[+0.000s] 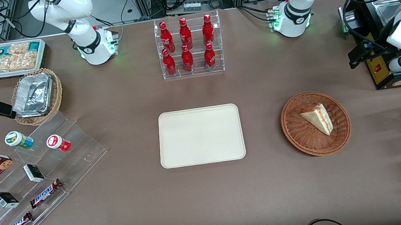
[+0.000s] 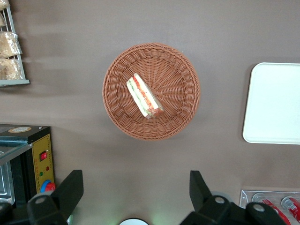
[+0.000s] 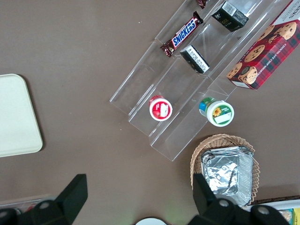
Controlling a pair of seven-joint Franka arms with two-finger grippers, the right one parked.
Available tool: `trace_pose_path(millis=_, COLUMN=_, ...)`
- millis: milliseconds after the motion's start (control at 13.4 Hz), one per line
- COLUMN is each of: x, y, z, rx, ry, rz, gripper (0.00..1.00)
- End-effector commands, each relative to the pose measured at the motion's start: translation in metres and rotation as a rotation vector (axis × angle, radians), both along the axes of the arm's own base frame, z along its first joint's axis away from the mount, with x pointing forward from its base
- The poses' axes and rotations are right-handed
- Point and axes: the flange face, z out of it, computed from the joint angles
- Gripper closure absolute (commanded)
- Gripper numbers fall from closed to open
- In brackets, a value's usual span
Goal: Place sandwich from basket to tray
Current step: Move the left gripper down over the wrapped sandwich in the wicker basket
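gripper (image 2: 136,187): high over table, jaws wide, holding nothing | sandwich (image 1: 317,118): in wicker basket (image 1: 295,132) | tray (image 1: 203,156): bare, beside basket

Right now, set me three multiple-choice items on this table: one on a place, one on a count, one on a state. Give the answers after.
1. Where does the sandwich lie?
A. on the tray
B. in the basket
C. on the bare table

2. How many red bottles stand in the clear rack?
A. four
B. six
C. eight

3. How is the claw?
A. open, apart from the sandwich
B. shut on the sandwich
C. shut on the tray's rim

Answers:
1 B: the wedge rests inside the woven basket, and the tray beside it holds nothing.
2 B: two rows of three.
3 A: its fingers stand wide apart with nothing between them.
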Motion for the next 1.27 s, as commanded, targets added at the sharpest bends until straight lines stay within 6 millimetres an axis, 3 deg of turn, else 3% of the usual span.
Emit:
trace_pose_path(millis=0, x=-0.007, y=0.001, z=0.004, rx=0.001, ry=0.01, rz=0.003, gripper=0.0)
trace_pose_path(millis=150, x=-0.007, y=0.002, z=-0.002, rx=0.007, ry=0.014, rz=0.006, gripper=0.0)
trace_pose_path(millis=299, x=-0.009, y=0.006, z=-0.029, rx=0.011, ry=0.061, rz=0.014, gripper=0.0)
trace_pose_path(millis=598, x=-0.007, y=0.006, z=-0.106, rx=0.022, ry=0.028, rz=0.162, gripper=0.0)
trace_pose_path(millis=972, x=-0.006, y=0.005, z=-0.18, rx=0.017, ry=-0.038, rz=0.374, gripper=0.0)
trace_pose_path(millis=1196, x=-0.009, y=0.006, z=-0.241, rx=0.015, ry=-0.035, rz=0.445, gripper=0.0)
